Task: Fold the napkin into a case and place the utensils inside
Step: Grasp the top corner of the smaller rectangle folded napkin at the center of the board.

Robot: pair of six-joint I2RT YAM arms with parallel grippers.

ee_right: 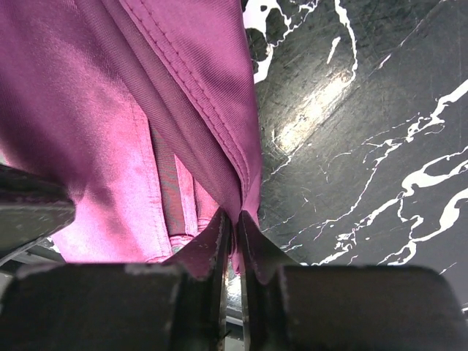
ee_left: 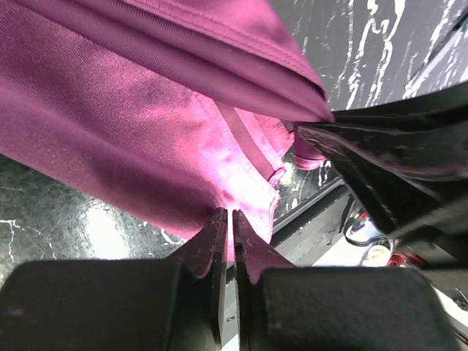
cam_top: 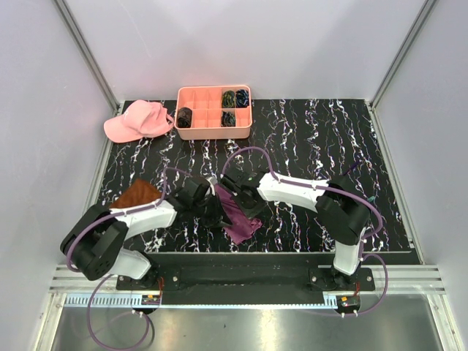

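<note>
**Q:** What does the overhead view show?

**A:** A thin magenta-purple cloth napkin [cam_top: 240, 218] is bunched on the black white-veined table [cam_top: 322, 146], well in front of a salmon-pink plastic compartment tray [cam_top: 213, 134], on the side toward the robot's bases. Both arms reach inward to meet over it. The left gripper [cam_top: 210, 203] and right gripper [cam_top: 238, 193] sit close together near the napkin's middle. A pink cap [cam_top: 136, 121] lies just left of the tray, and a rust-brown cloth [cam_top: 136, 194] lies well in front of the tray and to its left. I can't find any utensils.

**Q:** And the left wrist view?

**A:** The tray is out of sight. The left gripper [ee_left: 227, 217] has its fingertips pressed together on a hemmed edge of the napkin [ee_left: 131, 139], which rises away in layered folds. The dark shape to the right looks like the other gripper.

**Q:** The right wrist view?

**A:** Again no tray. The right gripper [ee_right: 232, 217] is clamped on a stitched hem of the napkin [ee_right: 95, 110], with folds hanging above the table.

**Q:** Why hold it that way?

**A:** Probably so two neighbouring points on one edge travel together and the fold lands straight. The case seems unfinished.
</note>
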